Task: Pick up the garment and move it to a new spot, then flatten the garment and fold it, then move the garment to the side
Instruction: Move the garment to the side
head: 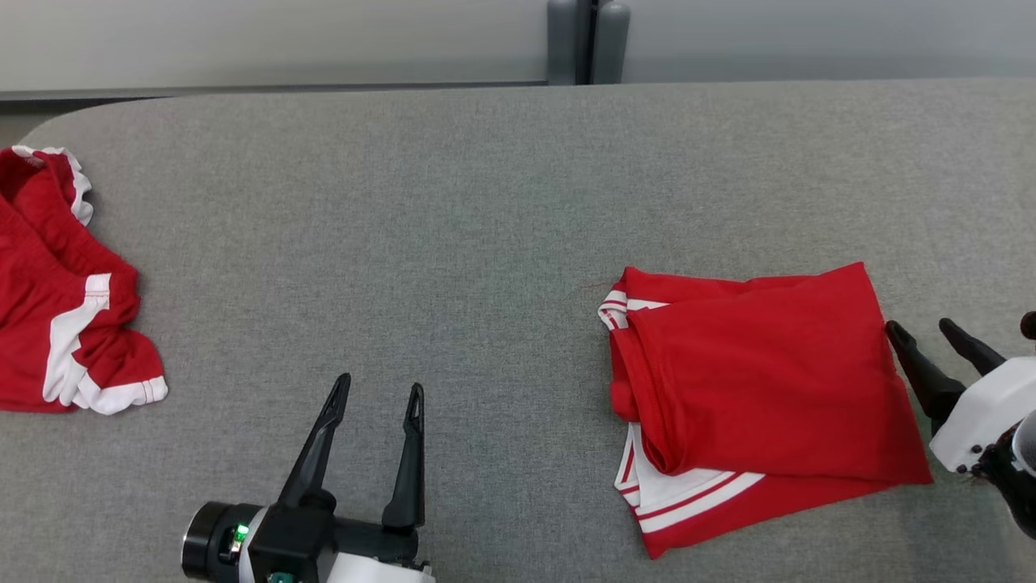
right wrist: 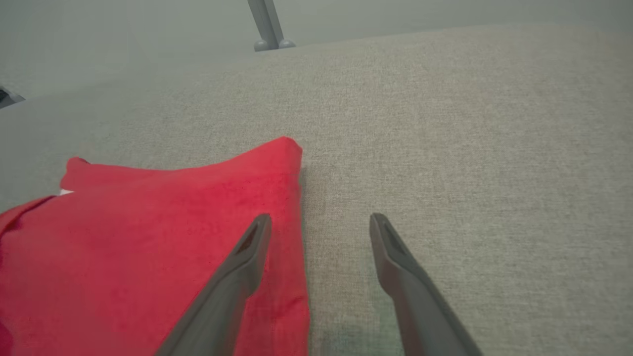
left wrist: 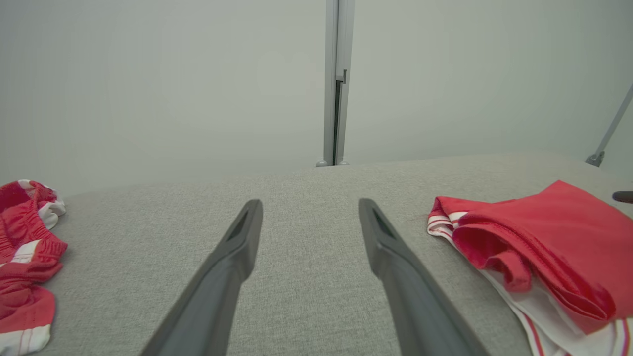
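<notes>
Folded red garment (head: 761, 389) is lying on the right half of the grey fabric-covered table (head: 453, 210), with white striped trim showing along its left and near edges and the folded top layer lying smooth. Right gripper (head: 918, 325) is sitting just beside the garment's right edge, reaching in from the lower right with its fingers pointing up and to the left. Its jaws are standing apart and gripping nothing. In the right wrist view, one finger is lying over the red cloth at its edge and the other over bare table; whether the first is touching the cloth cannot be told. Left gripper (head: 380, 384) is resting low over the near middle of the table, fingers pointing away from the robot, spread and empty, well apart from the garment. A second red-and-white garment (head: 65, 300) is lying crumpled at the table's far left edge. A grey post (head: 588, 40) is standing behind the table's far edge, against a pale wall. Bare table is lying between the two garments.
</notes>
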You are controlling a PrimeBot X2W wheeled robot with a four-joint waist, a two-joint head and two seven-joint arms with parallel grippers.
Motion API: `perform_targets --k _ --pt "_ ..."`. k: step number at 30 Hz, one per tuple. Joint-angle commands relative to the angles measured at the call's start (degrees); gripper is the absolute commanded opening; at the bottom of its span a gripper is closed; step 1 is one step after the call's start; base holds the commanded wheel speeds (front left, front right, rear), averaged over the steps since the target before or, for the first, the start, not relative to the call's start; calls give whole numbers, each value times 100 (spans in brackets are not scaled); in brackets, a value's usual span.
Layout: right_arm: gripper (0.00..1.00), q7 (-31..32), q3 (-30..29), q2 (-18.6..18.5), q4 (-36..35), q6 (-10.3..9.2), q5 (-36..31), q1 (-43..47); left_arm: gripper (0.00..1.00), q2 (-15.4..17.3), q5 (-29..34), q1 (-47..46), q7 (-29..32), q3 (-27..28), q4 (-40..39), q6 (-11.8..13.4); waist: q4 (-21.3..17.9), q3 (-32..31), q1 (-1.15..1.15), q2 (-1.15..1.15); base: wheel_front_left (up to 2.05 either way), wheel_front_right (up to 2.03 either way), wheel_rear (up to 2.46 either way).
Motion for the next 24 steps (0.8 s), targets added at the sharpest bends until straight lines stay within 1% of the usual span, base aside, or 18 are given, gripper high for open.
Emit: perform_targets --k 1,4,7,8,9,10,13,19,24 --pt "100 130 124 -75 -14 1 137 -97 100 16 -9 -133 -11 -13 -50 22 129 237 0 0 0 0 0" --pt "100 437 353 -345 -112 1 447 -173 100 15 -10 -226 -11 -54 -179 55 172 395 0 0 0 0 0" --pt "100 661 587 -482 -168 1 601 -274 100 15 -18 -325 -11 -61 -253 99 174 600 0 0 0 0 0" --pt "86 664 673 -505 -146 1 552 -333 100 14 -89 -378 -11 -81 -302 79 169 665 0 0 0 0 0" --pt "36 604 710 -497 -113 0 526 -403 100 13 -135 -421 -11 -97 -362 52 161 730 0 0 0 0 0" --pt "0 558 742 -473 -73 0 521 -463 100 14 -154 -469 -11 -118 -430 22 149 788 0 0 0 0 0" --pt "0 228 749 -526 8 -7 367 -813 100 16 -91 -593 -11 -161 -629 -52 75 969 0 0 0 0 0" --pt "0 -262 660 -748 243 -6 80 -1557 100 16 263 -871 -10 -217 -879 -204 -254 1395 0 0 0 0 0" --pt "0 -499 461 -1111 502 -6 -96 -2045 100 101 494 -1041 -9 -182 -961 -299 -603 1756 0 0 0 0 0"
